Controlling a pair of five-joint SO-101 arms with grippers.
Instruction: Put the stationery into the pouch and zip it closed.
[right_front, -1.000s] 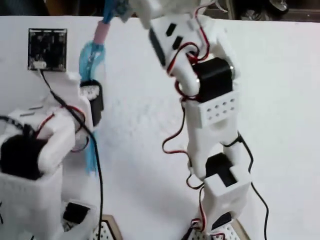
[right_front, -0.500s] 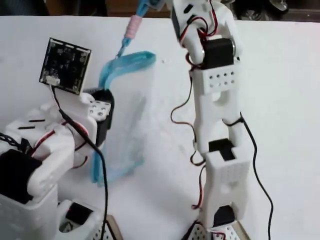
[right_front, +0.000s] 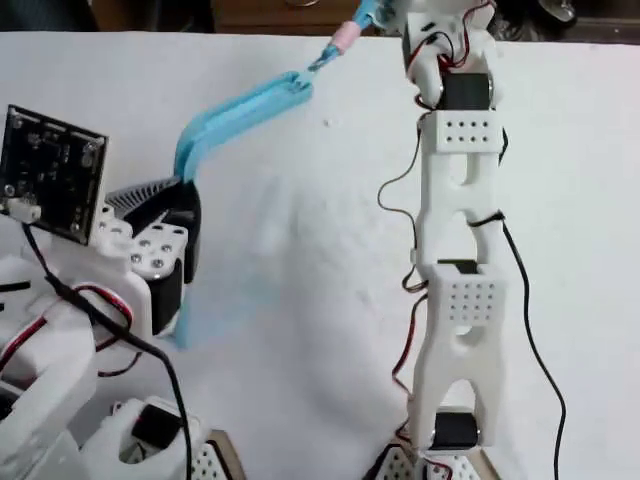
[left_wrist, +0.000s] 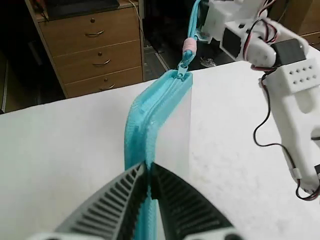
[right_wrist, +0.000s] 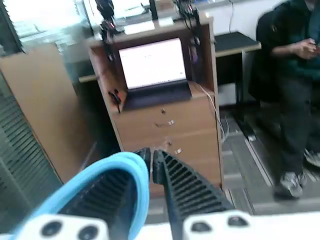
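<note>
On table (right_front: 590, 150), translucent teal-edged pouch (left_wrist: 150, 107); pinched by ribbed left tool (left_wrist: 148, 167)

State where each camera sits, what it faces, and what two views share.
High view: fixed above the table, looking down; both arms show, the left gripper pinching the pouch.
Left wrist view: on the left wrist, facing across the table toward drawers; its own fingers, the right arm beyond.
Right wrist view: on the right wrist, facing the room's laptop; the right gripper on the zip strap.
Shared: high and left wrist views show the pouch.
</note>
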